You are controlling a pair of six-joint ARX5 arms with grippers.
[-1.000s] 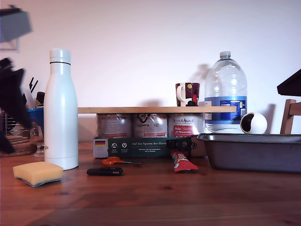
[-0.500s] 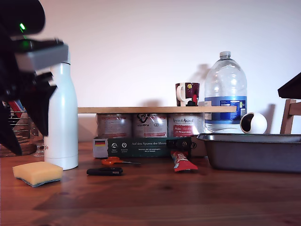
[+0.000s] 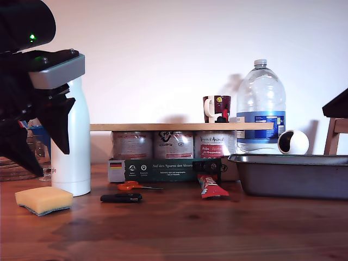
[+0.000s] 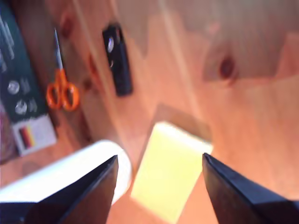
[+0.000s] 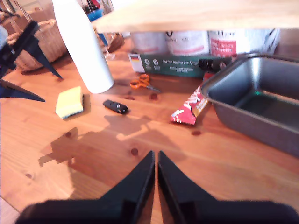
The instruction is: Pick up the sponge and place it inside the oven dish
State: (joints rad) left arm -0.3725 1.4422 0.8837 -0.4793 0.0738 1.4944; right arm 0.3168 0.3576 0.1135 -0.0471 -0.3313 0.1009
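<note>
The yellow sponge [image 3: 43, 200] lies flat on the wooden table at the exterior view's left, its blue-green layer underneath. My first gripper [image 3: 50, 163] hangs open just above it, beside the white bottle. Looking down from the first wrist view, the sponge [image 4: 170, 175] sits below the gap of my first gripper [image 4: 160, 157], untouched. The dark grey oven dish [image 3: 293, 175] stands empty at the exterior view's right. My second gripper [image 5: 155, 156] is shut on nothing above bare table, with the oven dish [image 5: 252, 100] and the sponge [image 5: 70, 102] ahead of it.
A tall white bottle [image 3: 70, 125] stands right behind the sponge. A black small device [image 3: 120, 198], orange scissors [image 3: 130, 186] and a red snack bar [image 3: 211, 187] lie mid-table. Behind are cans under a wooden board [image 3: 179, 126], a green box, a mug and a water bottle [image 3: 261, 106].
My first gripper has swung in from the exterior view's left edge and now hangs over the sponge. The sponge and dish have not moved.
</note>
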